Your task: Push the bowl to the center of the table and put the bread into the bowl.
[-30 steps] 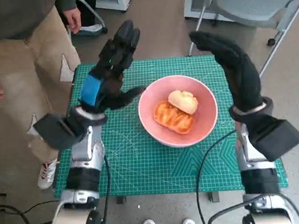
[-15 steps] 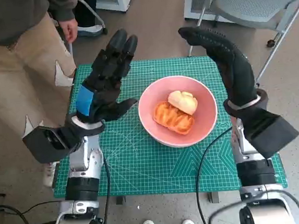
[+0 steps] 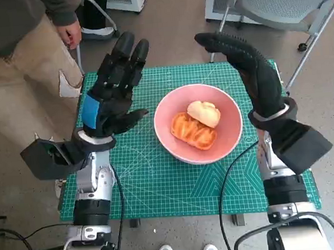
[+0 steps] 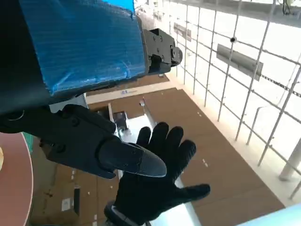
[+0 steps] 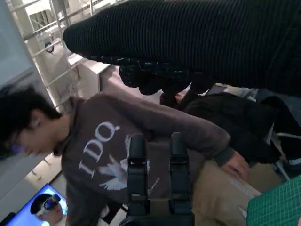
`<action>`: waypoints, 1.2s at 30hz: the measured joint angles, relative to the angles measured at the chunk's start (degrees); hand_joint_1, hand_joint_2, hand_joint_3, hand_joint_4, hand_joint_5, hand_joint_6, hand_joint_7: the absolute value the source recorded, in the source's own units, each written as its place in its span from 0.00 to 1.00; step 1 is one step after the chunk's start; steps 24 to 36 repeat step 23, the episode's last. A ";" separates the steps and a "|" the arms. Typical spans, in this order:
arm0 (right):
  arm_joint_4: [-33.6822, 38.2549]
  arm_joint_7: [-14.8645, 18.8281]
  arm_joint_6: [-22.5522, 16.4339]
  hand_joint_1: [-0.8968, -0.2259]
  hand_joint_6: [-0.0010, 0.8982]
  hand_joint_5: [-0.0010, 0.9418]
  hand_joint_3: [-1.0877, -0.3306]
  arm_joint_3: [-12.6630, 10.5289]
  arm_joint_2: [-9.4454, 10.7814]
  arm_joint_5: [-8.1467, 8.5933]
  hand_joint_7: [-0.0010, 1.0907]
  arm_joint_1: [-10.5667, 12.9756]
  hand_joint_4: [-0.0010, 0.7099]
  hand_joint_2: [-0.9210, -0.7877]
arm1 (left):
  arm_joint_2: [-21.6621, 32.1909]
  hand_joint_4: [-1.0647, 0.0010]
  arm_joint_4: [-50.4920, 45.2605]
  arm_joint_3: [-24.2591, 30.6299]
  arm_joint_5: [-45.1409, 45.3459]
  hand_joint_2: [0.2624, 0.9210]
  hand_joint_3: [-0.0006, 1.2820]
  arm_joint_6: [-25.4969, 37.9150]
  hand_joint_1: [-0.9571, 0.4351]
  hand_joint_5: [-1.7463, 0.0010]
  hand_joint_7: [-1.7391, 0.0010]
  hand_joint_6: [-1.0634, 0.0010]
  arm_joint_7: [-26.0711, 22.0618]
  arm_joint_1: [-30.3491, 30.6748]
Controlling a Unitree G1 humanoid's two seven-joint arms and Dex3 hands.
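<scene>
While the bowl (image 3: 198,123) sits mid-table with both bread (image 3: 194,129) pieces inside, both hands have stayed raised — left hand (image 3: 113,93) at 9 o'clock, right hand (image 3: 248,71) at 3 o'clock (fingers spread, holding nothing). Task appears complete.

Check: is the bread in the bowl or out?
In: the bread lies inside the pink bowl, with neither robot hand touching it.

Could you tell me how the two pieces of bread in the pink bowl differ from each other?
The pale bread is a smooth, cream-coloured roll, while the orange bread is darker, ridged and glossy. The pale bread looks smaller and lies partly on top of the orange bread, which sits lower and nearer the robot. Both lie inside the pink bowl, and neither hand touches them.
</scene>
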 measured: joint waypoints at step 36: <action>0.40 0.18 0.72 0.28 0.01 0.01 0.41 -0.09 0.04 0.58 0.41 -0.05 0.24 0.00 | 0.93 0.99 -0.01 1.35 1.01 0.95 0.02 -0.01 0.39 1.00 0.98 0.84 0.38 0.04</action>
